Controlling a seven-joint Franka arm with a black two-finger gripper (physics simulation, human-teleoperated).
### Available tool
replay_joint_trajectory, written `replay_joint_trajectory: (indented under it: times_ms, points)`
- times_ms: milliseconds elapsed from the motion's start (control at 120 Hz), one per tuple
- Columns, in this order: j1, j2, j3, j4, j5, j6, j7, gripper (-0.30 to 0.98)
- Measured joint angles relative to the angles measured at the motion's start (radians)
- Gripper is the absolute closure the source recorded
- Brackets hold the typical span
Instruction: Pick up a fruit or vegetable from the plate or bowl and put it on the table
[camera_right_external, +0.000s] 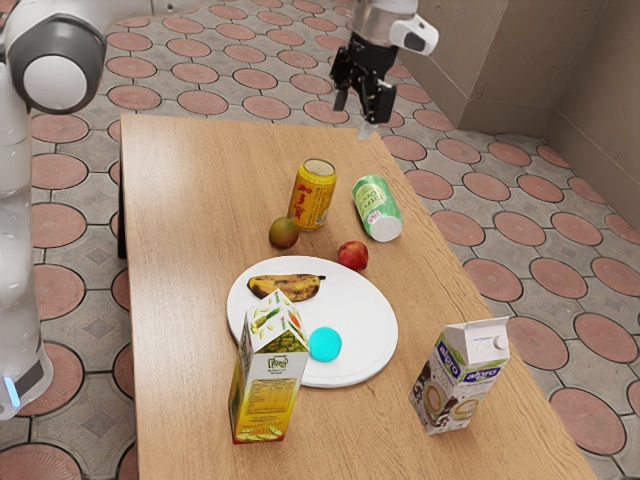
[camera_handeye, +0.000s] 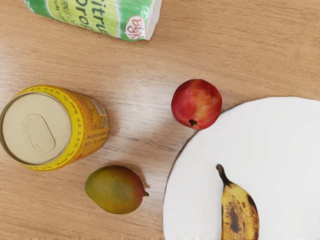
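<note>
The gripper (camera_right_external: 354, 115) hangs in the air above the level of the wooden counter (camera_right_external: 180, 300), well apart from everything on it. Its fingers stand apart with a clear gap between them, and they have hold of nothing.

The banana (camera_right_external: 286, 287) lies on the white plate (camera_right_external: 366, 345), yellow with dark brown patches, its stem pointing toward the exterior view's right. A round cyan thing (camera_right_external: 325, 344) is also on the plate. The green-brown mango (camera_handeye: 115, 190) rests on the counter, off the plate, near the upright yellow can (camera_handeye: 37, 127). The red fruit (camera_handeye: 196, 104) sits at the plate's rim, on the side nearer the green container (camera_right_external: 376, 208); whether it touches the rim is hard to tell. That green container lies on its side, its white end turned toward the exterior camera.

Two cartons stand upright on the counter. The yellow-and-white carton (camera_right_external: 268, 385) hides part of the plate in the exterior view, while the Alpro carton (camera_right_external: 458, 378) stands toward the exterior view's right, apart from the plate.
</note>
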Motion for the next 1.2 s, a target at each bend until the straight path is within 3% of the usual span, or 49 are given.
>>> replay_joint_trajectory:
  times_ms: [617, 967, 1067, 1200]
  points:
    - [0.053, -0.017, 0.008, -0.013, 0.015, -0.076, 0.003, 0.00]
    - [0.090, -0.064, 0.001, -0.276, -0.090, -0.084, 0.002, 0.00]
    - [0.132, -0.117, -0.049, -0.369, -0.111, -0.036, -0.005, 0.00]
    - [0.048, -0.220, -0.097, -0.538, -0.115, 0.073, -0.016, 0.00]
